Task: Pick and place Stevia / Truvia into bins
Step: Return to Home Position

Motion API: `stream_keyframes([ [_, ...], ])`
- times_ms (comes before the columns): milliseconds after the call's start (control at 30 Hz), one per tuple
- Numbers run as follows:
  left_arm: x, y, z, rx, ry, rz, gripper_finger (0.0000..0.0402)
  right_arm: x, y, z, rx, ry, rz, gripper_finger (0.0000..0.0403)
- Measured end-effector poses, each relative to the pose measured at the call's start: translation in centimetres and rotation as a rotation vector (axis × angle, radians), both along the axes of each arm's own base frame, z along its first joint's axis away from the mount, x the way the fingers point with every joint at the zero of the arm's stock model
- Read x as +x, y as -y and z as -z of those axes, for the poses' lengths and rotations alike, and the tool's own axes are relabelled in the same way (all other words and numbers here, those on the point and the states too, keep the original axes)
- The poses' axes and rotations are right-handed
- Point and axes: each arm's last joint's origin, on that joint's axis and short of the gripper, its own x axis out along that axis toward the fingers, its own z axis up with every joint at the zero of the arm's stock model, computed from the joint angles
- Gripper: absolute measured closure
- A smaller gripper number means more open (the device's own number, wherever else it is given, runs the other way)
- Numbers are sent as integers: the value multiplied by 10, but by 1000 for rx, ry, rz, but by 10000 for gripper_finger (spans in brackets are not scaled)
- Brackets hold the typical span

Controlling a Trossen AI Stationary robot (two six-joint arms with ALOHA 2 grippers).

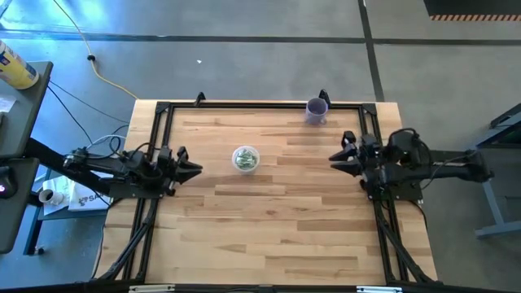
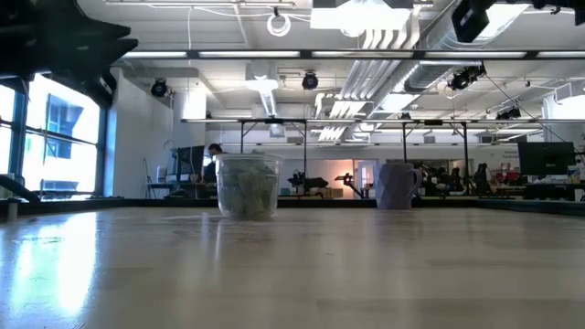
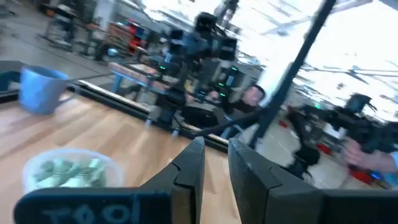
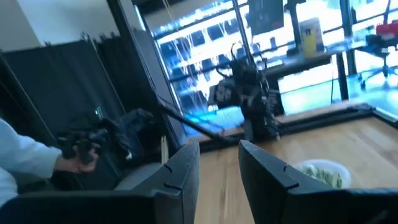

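Sitting upright near the middle of the pale wooden table [image 1: 277, 228]: small round translucent whitish plastic cup [image 2: 248, 160], filled with small flat green-and-white paper packets [image 1: 245, 159] in a jumble. Flanking it, well apart: left gripper [image 1: 198, 168] and right gripper [image 1: 334, 159], fingers slightly parted, holding nothing. Near the far edge, purple mug [image 1: 317, 109].
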Motion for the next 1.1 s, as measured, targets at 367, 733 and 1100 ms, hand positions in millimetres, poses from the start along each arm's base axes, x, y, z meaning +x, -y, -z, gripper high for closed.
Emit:
stream_keyframes([
  [367, 3, -15, 8, -26, -44, -15, 296, -35, 8, 44, 96, 70, 24, 297],
  [733, 4, -23, 22, -111, -174, -100, 296, -40, 9, 88, 169, 60, -34, 296],
  [1100, 7, -24, 25, -118, -215, -118, 296, -31, 19, 123, 84, -166, 262, 295],
])
